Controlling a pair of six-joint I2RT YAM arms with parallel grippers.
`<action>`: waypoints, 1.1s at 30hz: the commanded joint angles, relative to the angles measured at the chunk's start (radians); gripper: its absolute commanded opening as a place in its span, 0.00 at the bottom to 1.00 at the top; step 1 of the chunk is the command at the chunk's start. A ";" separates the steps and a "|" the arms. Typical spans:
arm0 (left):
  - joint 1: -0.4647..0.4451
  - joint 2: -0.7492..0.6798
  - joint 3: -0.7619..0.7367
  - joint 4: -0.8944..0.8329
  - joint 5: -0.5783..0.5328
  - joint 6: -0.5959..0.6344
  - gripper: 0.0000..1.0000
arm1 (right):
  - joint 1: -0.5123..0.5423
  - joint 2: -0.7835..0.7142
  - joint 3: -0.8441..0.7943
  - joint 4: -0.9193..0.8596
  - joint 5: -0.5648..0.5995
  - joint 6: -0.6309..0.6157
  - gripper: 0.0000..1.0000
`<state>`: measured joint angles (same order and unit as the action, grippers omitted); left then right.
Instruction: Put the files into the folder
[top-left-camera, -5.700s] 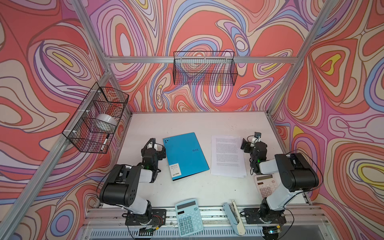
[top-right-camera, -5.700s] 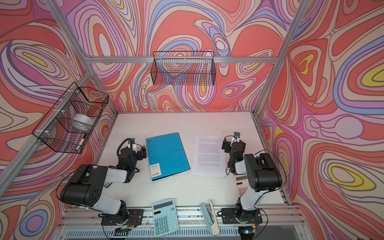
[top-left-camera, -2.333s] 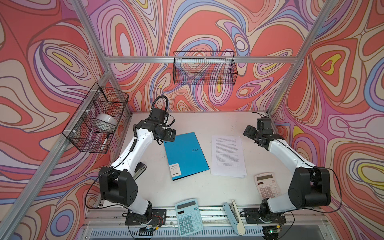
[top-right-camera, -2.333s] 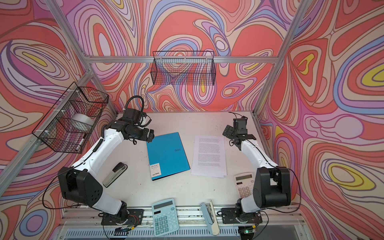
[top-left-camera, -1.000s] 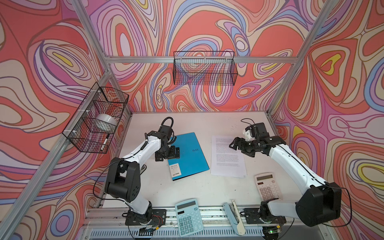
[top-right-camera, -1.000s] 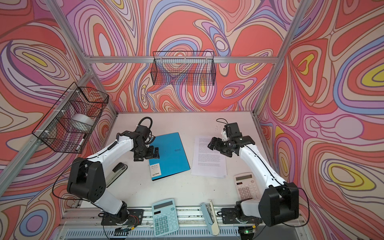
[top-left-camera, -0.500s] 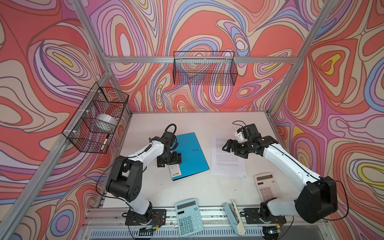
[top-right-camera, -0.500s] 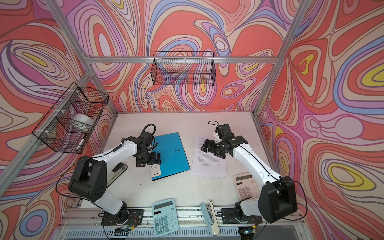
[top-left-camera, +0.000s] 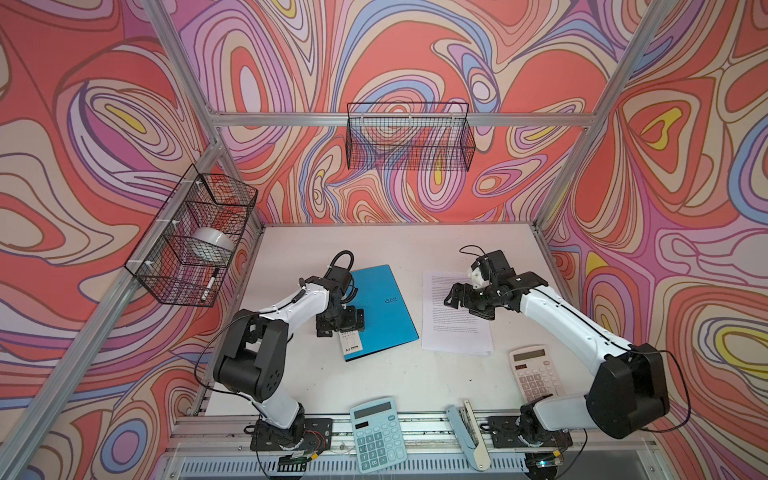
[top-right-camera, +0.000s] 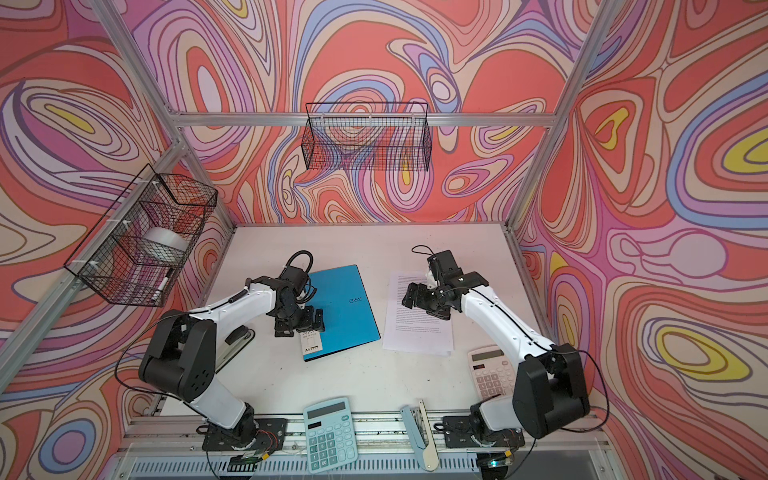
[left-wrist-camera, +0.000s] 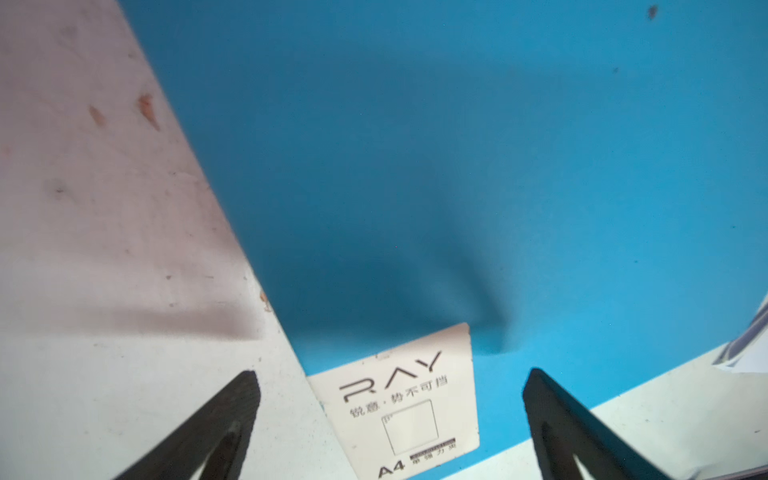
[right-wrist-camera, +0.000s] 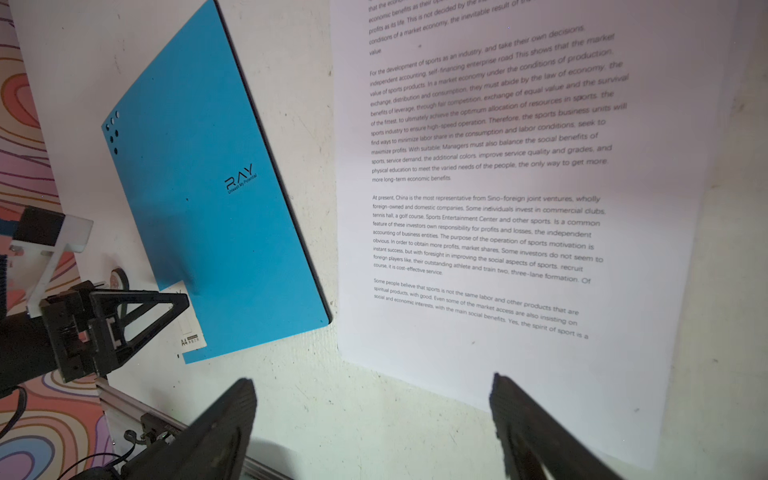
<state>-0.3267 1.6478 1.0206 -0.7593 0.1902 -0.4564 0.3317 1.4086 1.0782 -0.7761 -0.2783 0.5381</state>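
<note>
**Jaws apart on both arms, folder shut, papers beside it**

Jaws stand wide apart on the left gripper (top-left-camera: 340, 328), which points down at the near left corner of the flat bright blue folder (top-left-camera: 382, 307). In the left wrist view one black finger (left-wrist-camera: 232, 415) shows against the white tabletop (top-left-camera: 374, 382) and the other against blue cover. The folder's white label sticker (left-wrist-camera: 407, 407), printed "RAY" and "A4", lies between them. Whether a fingertip touches the cover cannot be told. The left gripper holds nothing.

The folder lies closed on the table, turned slightly off square. Right of it sits the thin stack of white sheets printed with small black text, the files (top-left-camera: 453, 336). They lie flat outside the folder, with a narrow strip of bare table between the two.

The right gripper (top-left-camera: 467, 307) hangs above the files, its jaws also spread wide and empty. In the right wrist view one finger (right-wrist-camera: 224, 419) shows against bare table and the other against the paper.

Along the near edge lie a pale teal calculator (top-left-camera: 377, 432) and a light blue stapler (top-left-camera: 467, 432). A pale pink calculator (top-left-camera: 536, 374) sits further right.
</note>
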 joint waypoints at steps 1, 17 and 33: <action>-0.001 0.023 0.031 -0.003 0.005 0.018 1.00 | 0.006 0.001 -0.016 -0.002 0.024 0.002 0.93; -0.003 0.116 0.130 -0.014 0.051 0.042 1.00 | 0.006 0.003 -0.029 0.007 0.011 0.003 0.93; -0.024 0.219 0.247 0.077 0.125 -0.087 1.00 | 0.006 0.018 -0.051 0.065 -0.012 0.017 0.93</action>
<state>-0.3405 1.8416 1.2392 -0.7265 0.2893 -0.5007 0.3332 1.4139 1.0386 -0.7441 -0.2836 0.5457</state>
